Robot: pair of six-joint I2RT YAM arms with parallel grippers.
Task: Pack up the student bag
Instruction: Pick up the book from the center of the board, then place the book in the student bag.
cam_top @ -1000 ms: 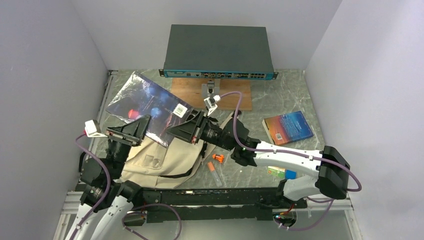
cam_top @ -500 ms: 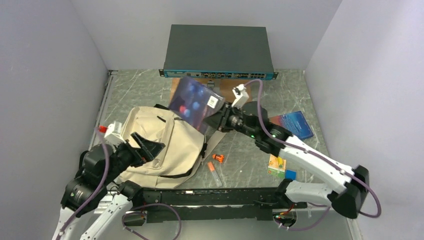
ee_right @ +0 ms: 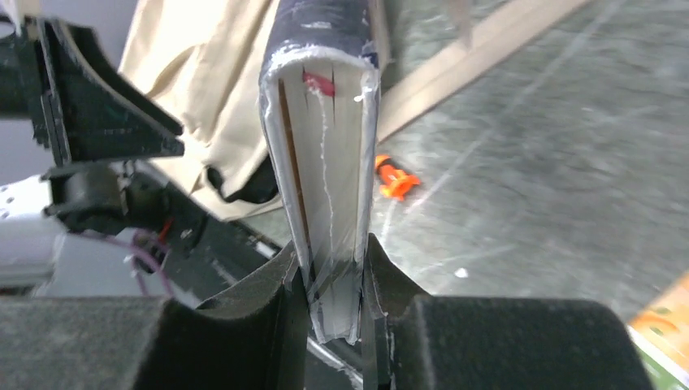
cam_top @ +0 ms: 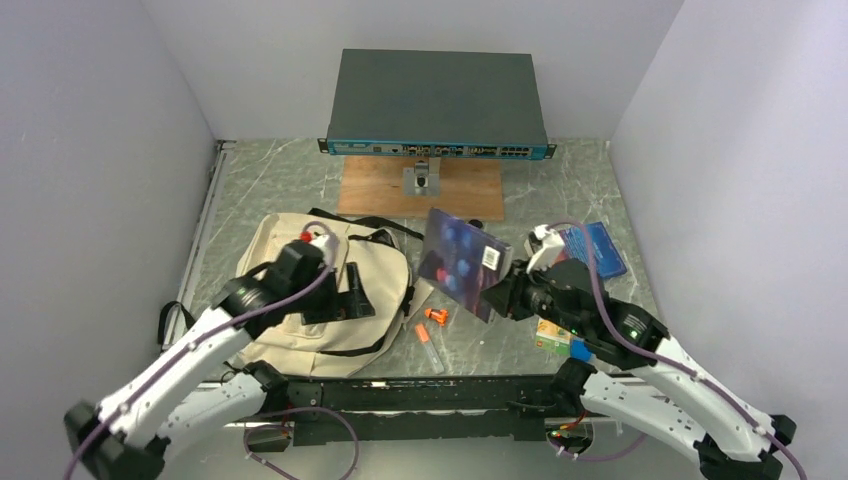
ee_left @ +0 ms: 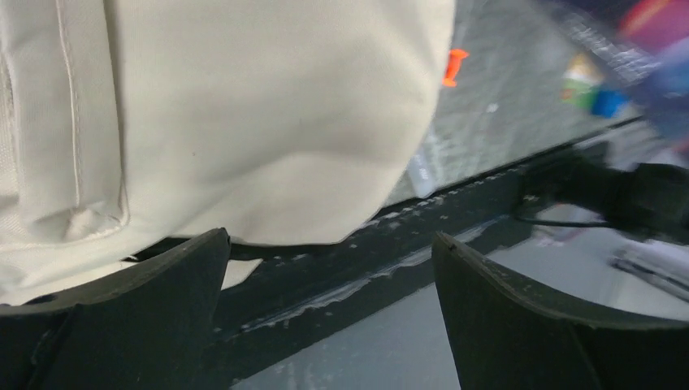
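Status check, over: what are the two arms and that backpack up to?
Left gripper open over the backpack. Right gripper shut on a book, raised beside the bag. Backpack lying flat. Small orange piece lies between them.

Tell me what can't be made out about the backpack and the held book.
1. Whether the student bag is zipped: top external, left arm covers it; left wrist shows only canvas.
2. The book title: top external, too small; right wrist shows only page edges.
3. The green box: top external, right arm overlaps it; right wrist, cut off at corner.
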